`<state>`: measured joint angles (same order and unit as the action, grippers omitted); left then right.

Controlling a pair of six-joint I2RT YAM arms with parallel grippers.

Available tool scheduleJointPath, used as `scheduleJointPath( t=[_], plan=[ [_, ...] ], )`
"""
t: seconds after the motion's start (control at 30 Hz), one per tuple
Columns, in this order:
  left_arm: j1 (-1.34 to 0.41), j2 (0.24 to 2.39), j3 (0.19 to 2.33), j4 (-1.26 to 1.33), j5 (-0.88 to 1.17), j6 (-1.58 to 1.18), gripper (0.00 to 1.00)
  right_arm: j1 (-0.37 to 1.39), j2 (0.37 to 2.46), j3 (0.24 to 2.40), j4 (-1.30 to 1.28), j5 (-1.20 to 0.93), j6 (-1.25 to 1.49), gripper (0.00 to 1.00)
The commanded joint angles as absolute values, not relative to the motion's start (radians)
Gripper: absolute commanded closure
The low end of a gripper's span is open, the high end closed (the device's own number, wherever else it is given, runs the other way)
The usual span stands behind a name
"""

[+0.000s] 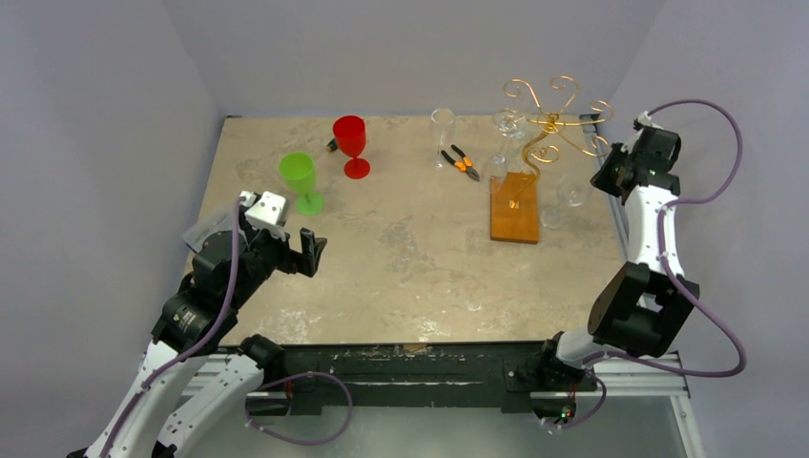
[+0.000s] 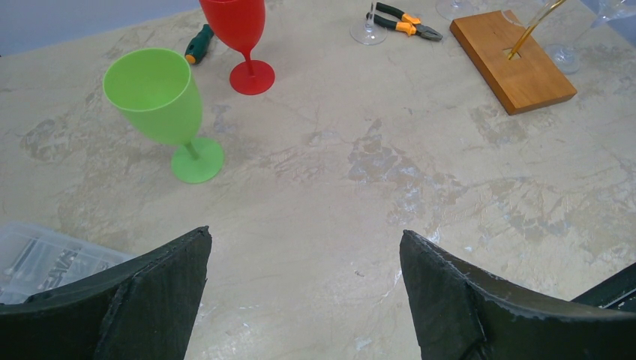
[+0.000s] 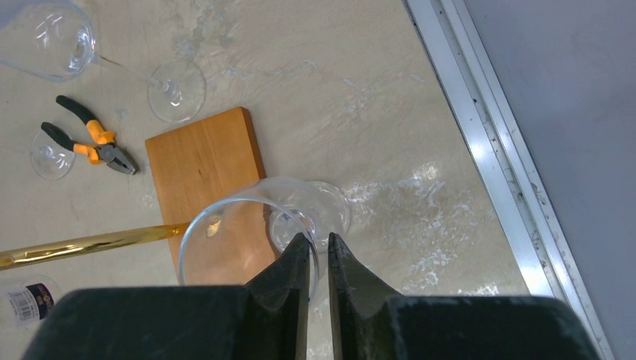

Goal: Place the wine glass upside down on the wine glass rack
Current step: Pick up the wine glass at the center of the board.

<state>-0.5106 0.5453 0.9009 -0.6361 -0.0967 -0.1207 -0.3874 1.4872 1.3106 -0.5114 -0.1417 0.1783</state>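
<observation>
A clear wine glass (image 3: pixel 240 225) stands upright just right of the wine glass rack's orange-brown wooden base (image 3: pixel 202 157). My right gripper (image 3: pixel 318 240) comes down on it from above, one finger inside the bowl and one outside, shut on its rim. The rack's gold stem (image 3: pixel 82 246) crosses the lower left of the right wrist view. In the top view the gold spiral arms (image 1: pixel 549 119) rise over the base (image 1: pixel 515 205), with the glass (image 1: pixel 572 191) and right gripper (image 1: pixel 603 181) beside it. My left gripper (image 2: pixel 305 240) hangs open over bare table at the near left (image 1: pixel 291 258).
Two more clear glasses (image 1: pixel 442 124) (image 1: pixel 506 124) stand behind the rack, with orange-handled pliers (image 1: pixel 461 160) between them. A green goblet (image 1: pixel 300 179) and a red goblet (image 1: pixel 351 143) stand far left, a screwdriver (image 2: pixel 199 43) beside them. A clear plastic box (image 2: pixel 37 259) lies near the left arm. The table's metal edge (image 3: pixel 480 150) runs right.
</observation>
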Motion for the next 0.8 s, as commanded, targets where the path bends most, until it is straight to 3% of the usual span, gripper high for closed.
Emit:
scheduleJointPath(
  t=[0.0,0.77],
  plan=[
    [-0.502,0.545,0.892,-0.590,-0.084,-0.131,0.08,-0.389,1.419,1.352,-0.528,-0.139,0.149,0.99],
    [-0.503,0.546,0.892,-0.590,-0.079,-0.133,0.08,-0.389,1.246,1.294,-0.682,-0.175,0.054,1.00]
  ],
)
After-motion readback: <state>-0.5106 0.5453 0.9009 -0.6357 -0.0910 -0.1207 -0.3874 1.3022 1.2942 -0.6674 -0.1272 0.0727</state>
